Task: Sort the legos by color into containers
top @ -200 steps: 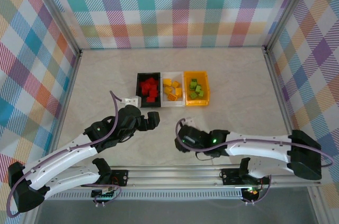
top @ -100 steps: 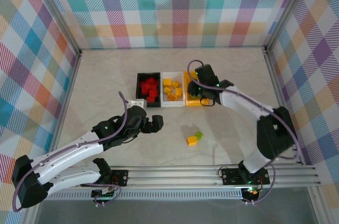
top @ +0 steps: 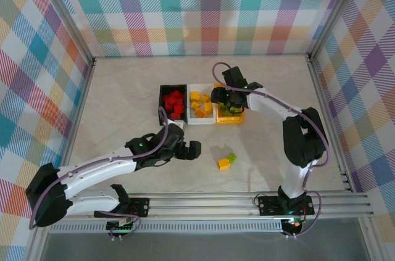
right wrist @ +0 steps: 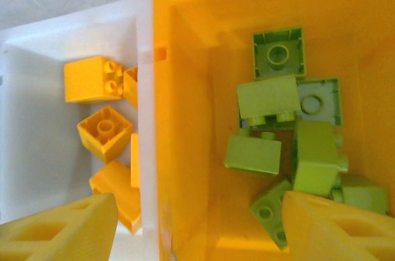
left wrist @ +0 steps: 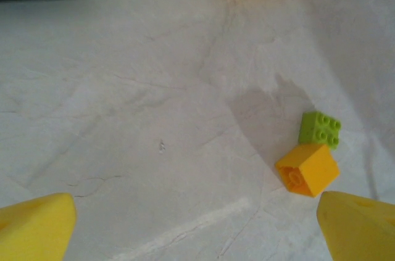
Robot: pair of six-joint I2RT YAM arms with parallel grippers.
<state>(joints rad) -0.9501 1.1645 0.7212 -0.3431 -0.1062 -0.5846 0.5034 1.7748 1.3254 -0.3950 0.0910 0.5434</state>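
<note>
Left wrist view: the left tool [left wrist: 197, 230], spread wide and empty, hovers over the veined, matte worktop [left wrist: 142, 119], probably lining up on the strays ahead to its right: a glossy yellow-orange brick [left wrist: 307, 169] and a lime green brick [left wrist: 321, 129], touching. Right wrist view: the right tool [right wrist: 197, 230], released and empty, hangs above the orange-yellow bin [right wrist: 185, 88], whose smooth walls hold studded lime bricks [right wrist: 268, 97]; yellow-orange bricks [right wrist: 105, 128] lie in the white bin [right wrist: 37, 57] leftward.
</note>
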